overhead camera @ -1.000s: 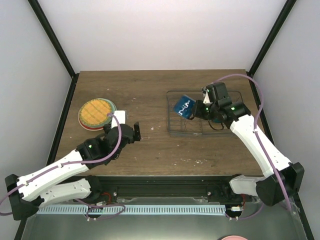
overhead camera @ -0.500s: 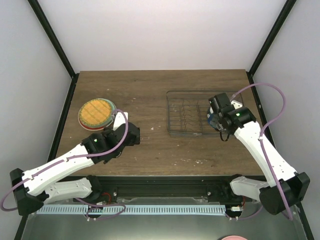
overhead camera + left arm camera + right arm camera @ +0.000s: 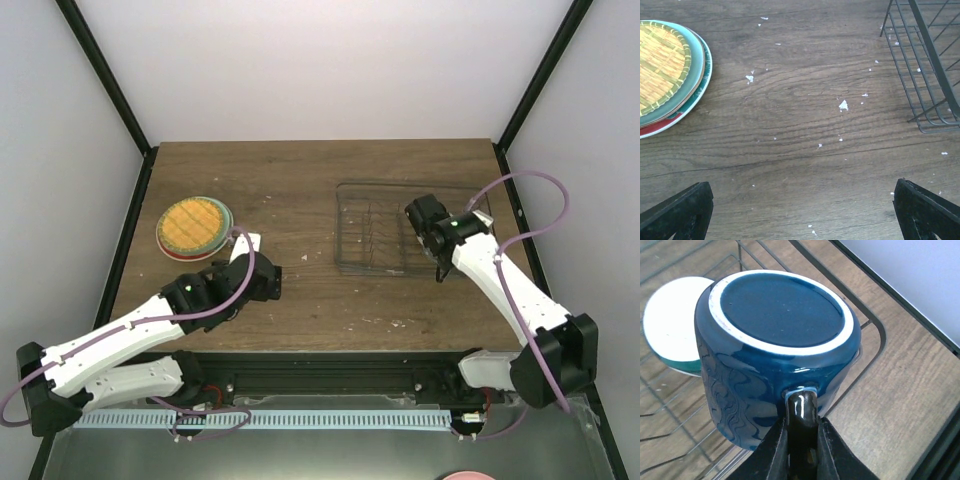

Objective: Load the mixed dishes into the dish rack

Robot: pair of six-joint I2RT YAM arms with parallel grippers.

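Here the right arm bends over the right end of the dish rack (image 3: 372, 232), right fingers (image 3: 774, 452) pinching the handle of the dark blue mug (image 3: 765, 365), held base-up over the wires. The left arm lies low over the tabletop (image 3: 800, 125), left fingers (image 3: 680, 212) spread wide, between the plates (image 3: 665, 70) and the rack.

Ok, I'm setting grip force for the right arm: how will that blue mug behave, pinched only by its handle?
The mug looks glossy and glazed, so its handle may slip between the fingers of the right gripper. Held from one side, its body will probably tend to swing. It looks ceramic: likely stiff, but could chip against the dish rack wires.
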